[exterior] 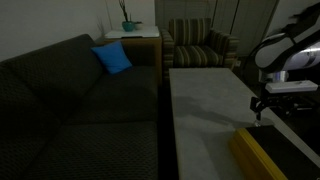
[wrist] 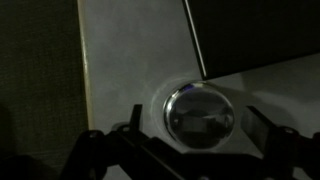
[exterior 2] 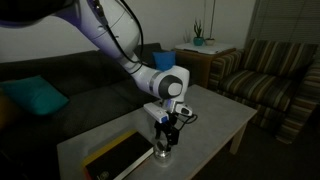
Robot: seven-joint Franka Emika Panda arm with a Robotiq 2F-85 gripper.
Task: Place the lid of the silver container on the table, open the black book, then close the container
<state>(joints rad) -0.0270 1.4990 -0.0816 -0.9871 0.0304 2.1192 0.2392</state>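
hovering tool [exterior 2: 166, 129] directly above silver container [wrist: 201, 112]

A pale stone-topped table [exterior 2: 222, 115] is carrying a black book [exterior 2: 118, 157] with yellow sides, a silver container [exterior 2: 165, 152] sitting just beside it.

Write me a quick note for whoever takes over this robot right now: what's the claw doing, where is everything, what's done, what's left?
Gripper: open, empty, hanging just above the tin.
Tin: on the table, next to the book; its lid looks to be on.
Book: closed, flat on the table.
Done: nothing yet.
Left: set the lid on the table, open the book, put the lid back.
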